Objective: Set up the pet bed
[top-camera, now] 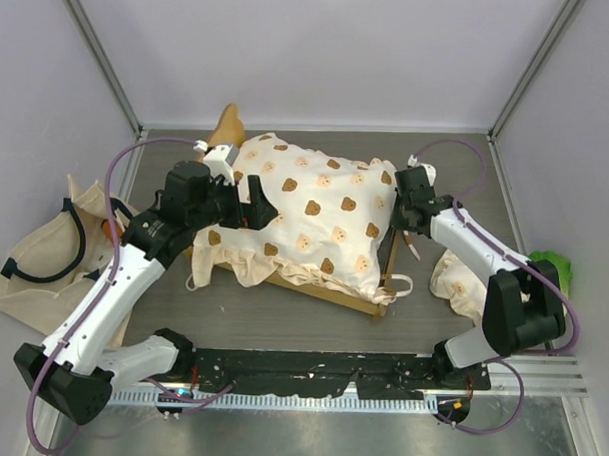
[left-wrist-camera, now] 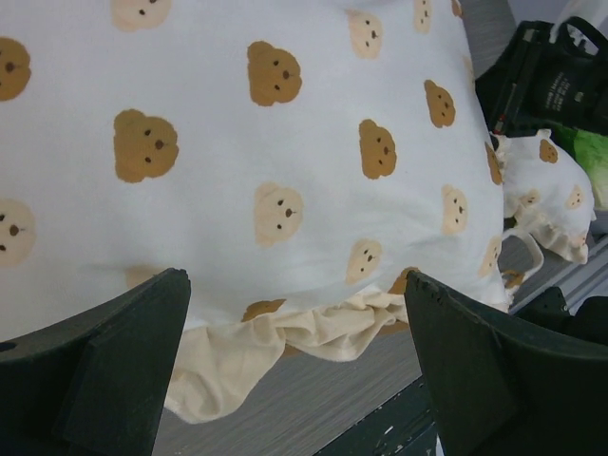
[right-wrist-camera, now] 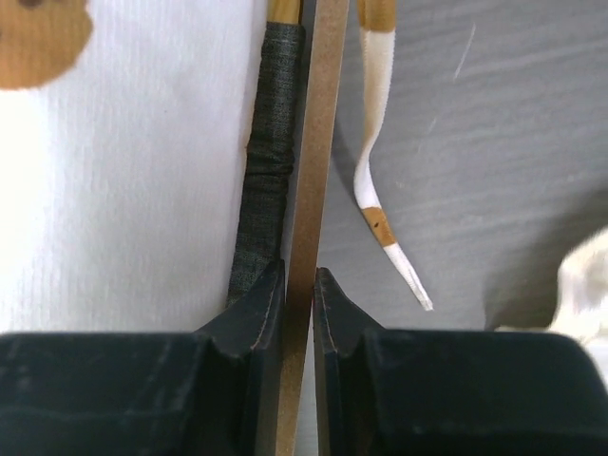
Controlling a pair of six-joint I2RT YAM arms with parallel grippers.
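Note:
The pet bed (top-camera: 322,294) lies mid-table, a light-wood frame with its headboard (top-camera: 226,125) at the far left. A cream bear-print cushion (top-camera: 315,213) sits on it, with its frill hanging over the left front. My left gripper (top-camera: 247,201) hovers open over the cushion's left edge. In the left wrist view the cushion (left-wrist-camera: 285,142) and its frill (left-wrist-camera: 285,342) lie between the wide-apart fingers of that gripper (left-wrist-camera: 294,285). My right gripper (top-camera: 403,216) is at the bed's right side. In the right wrist view it (right-wrist-camera: 299,275) is shut on the thin wooden side rail (right-wrist-camera: 318,142), beside the grey fabric (right-wrist-camera: 266,171).
A beige tote bag (top-camera: 44,249) with black handles lies at the left. A small bear-print pillow (top-camera: 458,278) and a green lettuce toy (top-camera: 551,265) lie at the right. A cushion tie strap (right-wrist-camera: 375,142) hangs outside the rail. The arms' black base bar (top-camera: 309,373) runs along the near edge.

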